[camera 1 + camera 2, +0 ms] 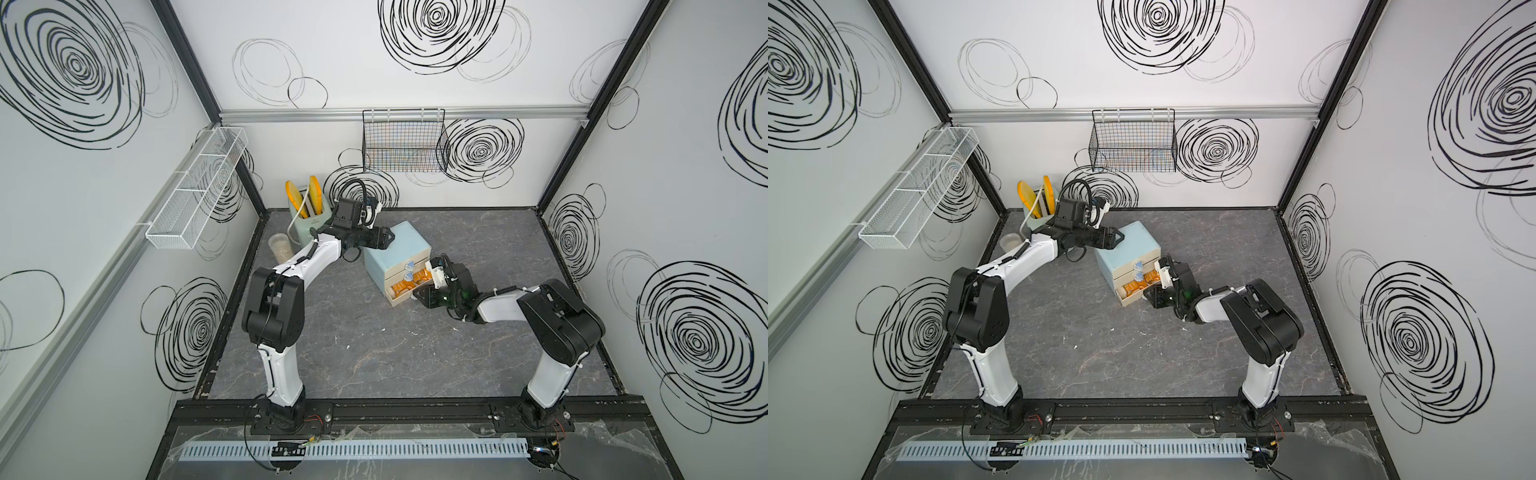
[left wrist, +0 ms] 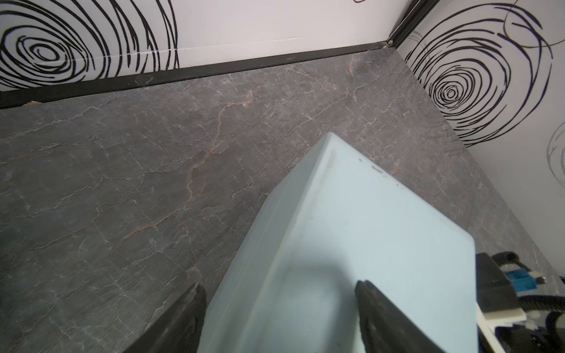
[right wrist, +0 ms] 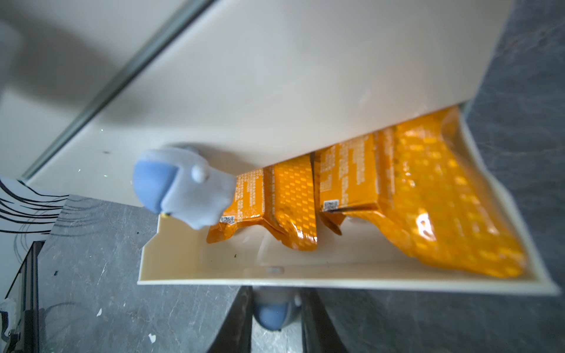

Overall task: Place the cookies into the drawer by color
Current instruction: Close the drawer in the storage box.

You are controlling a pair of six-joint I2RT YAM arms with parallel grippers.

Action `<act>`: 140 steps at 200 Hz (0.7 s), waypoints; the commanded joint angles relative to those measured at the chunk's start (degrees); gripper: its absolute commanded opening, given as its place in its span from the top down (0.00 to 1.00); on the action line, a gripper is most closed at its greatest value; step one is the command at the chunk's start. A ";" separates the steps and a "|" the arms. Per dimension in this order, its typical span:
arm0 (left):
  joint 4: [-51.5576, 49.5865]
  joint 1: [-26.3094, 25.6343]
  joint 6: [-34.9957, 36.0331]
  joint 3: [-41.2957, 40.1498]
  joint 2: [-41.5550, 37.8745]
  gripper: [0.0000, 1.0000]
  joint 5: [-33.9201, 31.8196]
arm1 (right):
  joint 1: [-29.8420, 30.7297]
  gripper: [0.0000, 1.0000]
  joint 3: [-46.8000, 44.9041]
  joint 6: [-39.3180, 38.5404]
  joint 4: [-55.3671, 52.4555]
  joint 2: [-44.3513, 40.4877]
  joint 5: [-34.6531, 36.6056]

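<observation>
- Right gripper (image 3: 275,305) flanks a blurred bluish round knob (image 3: 273,316); grip unclear.
- Left gripper (image 2: 279,284) gapes astride the edge of a pale-blue plastic chest (image 2: 351,229).
- Orange foil packets (image 3: 443,198) lie half-hidden in the open cream drawer (image 3: 336,282), mid grey tabletop (image 3: 107,275).

Bright, even light; soft shadows, glare on the foil cookies (image 3: 452,214), knob (image 3: 272,314) and edges blurred.

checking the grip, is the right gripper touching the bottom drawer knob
Touching. In the right wrist view the bottom drawer knob fills the gap between the fingers of the right gripper.
</observation>
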 commanded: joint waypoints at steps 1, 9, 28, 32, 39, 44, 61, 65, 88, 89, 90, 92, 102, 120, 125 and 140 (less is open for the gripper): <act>-4.48 -0.53 0.34 0.57 0.81 0.20 2.29 | 0.26 0.77 -1.36 2.69 6.26 1.26 2.37; -4.70 -0.53 0.29 0.54 0.74 0.20 2.29 | 0.26 0.77 -1.42 3.05 7.50 1.78 2.40; -5.09 -0.51 0.20 0.40 0.63 0.20 2.29 | 0.42 0.78 -0.89 3.97 9.49 3.41 2.03; -5.17 -0.55 0.20 0.35 0.64 0.20 2.33 | 0.45 0.78 -0.77 4.15 9.87 3.70 1.98; -5.34 -0.52 0.21 0.31 0.63 0.20 2.38 | 0.48 0.79 -0.65 4.50 10.46 4.15 2.21; -5.44 -0.53 0.21 0.27 0.64 0.20 2.38 | 0.58 0.79 -0.62 4.76 10.94 4.41 2.52; -5.53 -0.56 0.20 -0.15 0.46 0.20 2.46 | 0.71 0.79 -0.76 5.77 12.40 5.12 3.56; -5.49 -0.54 0.15 -0.25 0.41 0.21 2.46 | 0.75 0.79 -0.84 6.03 12.80 5.19 3.86; -5.62 -0.50 0.09 -0.61 0.28 0.21 2.54 | 0.70 0.79 -1.04 7.07 15.08 5.83 4.50; -5.62 -0.52 0.06 -0.61 0.28 0.21 2.55 | 0.68 0.79 -1.03 7.12 15.12 5.85 4.47; -5.62 -0.53 0.04 -0.61 0.32 0.21 2.55 | 0.68 0.79 -0.98 7.14 15.23 5.91 4.49; -5.60 -0.56 0.03 -0.65 0.29 0.21 2.55 | 0.71 0.79 -0.95 7.23 15.35 5.99 4.45; -5.71 -0.55 0.03 -0.69 0.15 0.21 2.63 | 0.69 0.79 -0.57 7.54 15.72 6.38 4.45; -5.71 -0.55 0.05 -0.92 -0.07 0.21 2.64 | 0.73 0.79 0.11 7.98 16.16 7.22 4.60; -5.79 -0.54 0.07 -0.95 -0.07 0.21 2.65 | 0.68 0.79 0.17 8.23 16.42 7.36 4.82; -5.80 -0.57 0.07 -1.12 -0.20 0.21 2.64 | 0.76 0.77 0.10 9.18 17.82 7.76 4.96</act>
